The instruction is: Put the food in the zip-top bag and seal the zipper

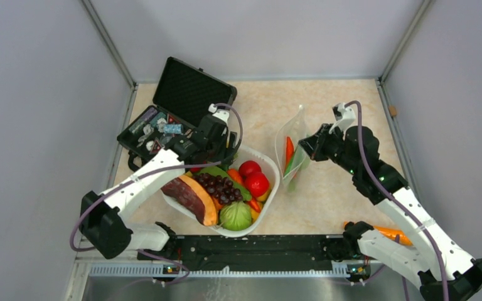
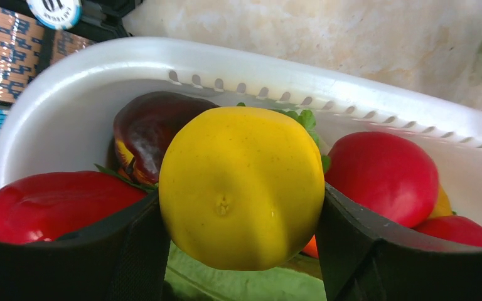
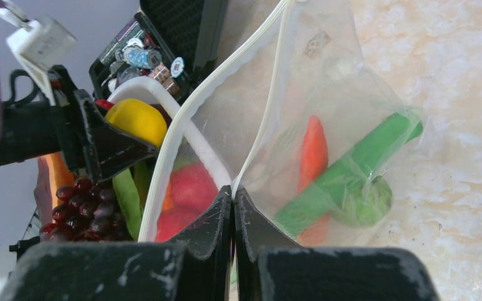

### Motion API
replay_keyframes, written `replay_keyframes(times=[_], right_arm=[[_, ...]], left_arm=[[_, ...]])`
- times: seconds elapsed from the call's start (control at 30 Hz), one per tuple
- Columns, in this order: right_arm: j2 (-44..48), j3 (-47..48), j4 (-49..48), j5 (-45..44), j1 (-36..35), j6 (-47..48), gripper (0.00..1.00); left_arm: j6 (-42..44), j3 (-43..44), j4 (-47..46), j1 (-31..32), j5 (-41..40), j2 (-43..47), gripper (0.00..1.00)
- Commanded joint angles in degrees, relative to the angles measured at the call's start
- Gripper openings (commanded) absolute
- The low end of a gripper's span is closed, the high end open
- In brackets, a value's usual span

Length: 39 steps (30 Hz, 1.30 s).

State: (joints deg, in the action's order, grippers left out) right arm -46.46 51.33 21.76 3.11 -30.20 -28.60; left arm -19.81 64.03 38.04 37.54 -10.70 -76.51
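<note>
Two claws are at work, and each wrist view gives what the overhead one cannot. From the left wrist, the left claw (image 2: pixel 240 200) has a yellow lemon (image 2: pixel 241 166) between its fingers (image 2: pixel 132 251), one dark pad against each side, so it grips the lemon. Behind it curves the white basket (image 2: pixel 238 63), with a red tomato (image 2: pixel 383 175) at 3 and a red pepper at 9 o'clock of the lemon. From overhead that claw is mostly hidden by its own arm and the lemon barely shows.

From the right wrist, the right claw (image 3: pixel 233 197) is closed tight on the mouth edge of the clear bag (image 3: pixel 345 88), partway along one of the two white runs of the zipper strip (image 3: pixel 267 100). The mouth gapes open toward the basket. Inside lie a long green pod (image 3: pixel 345 169), an orange-red piece (image 3: pixel 314 150) and a small green piece (image 3: pixel 367 204).

Overhead, the bag sits on the table (image 1: pixel 332 200) at 3 o'clock of the basket, and the open black case (image 1: pixel 191 88) at 11 o'clock. Grapes (image 1: pixel 216 184) and a papaya slice (image 1: pixel 191 195) fill the basket's 9 o'clock side.

A round badge at the left wrist view's top edge and a small mark printed on the bag both carry writing, too cut off or blurred to read.
</note>
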Motion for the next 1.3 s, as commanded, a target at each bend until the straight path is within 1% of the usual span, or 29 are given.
replay_keyframes(times=[0.0,0.23,0.37,0.47,0.53,0.67,0.73,0.83,0.93,1.07,1.27], right_arm=[[0.58,-0.31,-3.38,-0.03,0.4,-0.56,0.0],[0.46,-0.63,-3.39,-0.2,0.39,-0.73,0.0],[0.48,-0.71,-3.48,0.03,0.36,-0.83,0.0],[0.46,-0.76,-3.61,0.2,0.36,-0.79,0.0],[0.44,-0.79,-3.64,0.22,0.4,-0.99,0.0],[0.47,-1.13,-4.12,0.64,0.38,-1.34,0.0],[0.21,-1.16,-4.31,0.89,0.4,-1.53,0.0],[-0.01,-0.99,-4.21,1.36,0.35,-1.67,0.0],[-0.02,-0.97,-4.25,1.37,0.36,-1.8,0.0],[0.13,-0.82,-4.03,1.75,0.36,-1.89,0.0],[0.19,-0.79,-4.45,2.29,0.4,-2.07,0.0]], left_arm=[[-0.68,1.1,-3.83,-0.35,-0.63,5.49,0.52],[-1.26,-0.12,-6.74,-0.35,-0.4,10.05,0.48],[-2.01,-0.65,-9.12,-0.33,3.23,12.16,0.46],[-2.57,-1.37,-14.12,-0.3,9.53,14.19,0.47],[-3.08,-1.68,-18.96,-0.32,17.75,15.49,0.48],[-6.01,-4.16,-33.47,-0.31,30.41,16.95,0.48],[-8.22,-5.19,-40.49,-0.26,36.7,15.93,0.48],[-12.15,-4.72,-46.8,0.62,43.7,12.63,0.48],[-11.77,-3.49,-48.88,3.17,44.33,9.9,0.49],[-9.29,-1.81,-49.29,6.44,46.01,7.0,0.53],[-7.22,0.71,-48.66,10.06,44.78,3.02,0.53]])
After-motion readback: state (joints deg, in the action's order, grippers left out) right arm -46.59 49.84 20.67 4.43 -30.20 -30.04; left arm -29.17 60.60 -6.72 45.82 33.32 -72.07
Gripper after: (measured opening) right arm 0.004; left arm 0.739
